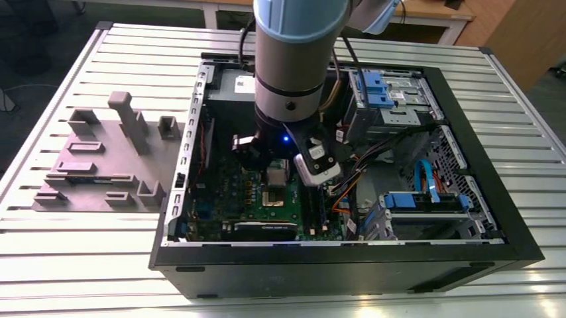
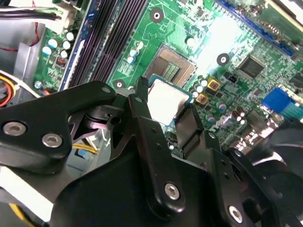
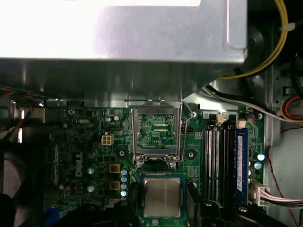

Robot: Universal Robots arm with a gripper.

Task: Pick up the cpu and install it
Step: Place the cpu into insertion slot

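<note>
Gripper [image 2: 166, 101] clenched on the cpu [image 3: 162, 197] — pickup done — holding it just above the motherboard [image 2: 227, 38], beside the empty socket [image 2: 173, 68] with its load plate [image 3: 136, 135] open; seating in the socket not yet done.

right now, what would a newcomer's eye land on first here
First, the big grey arm reaching down into the open computer case on the slatted table. In the second wrist view, the black gripper pinches the cpu, a shiny square chip, just beside the empty socket on the green motherboard.
</note>
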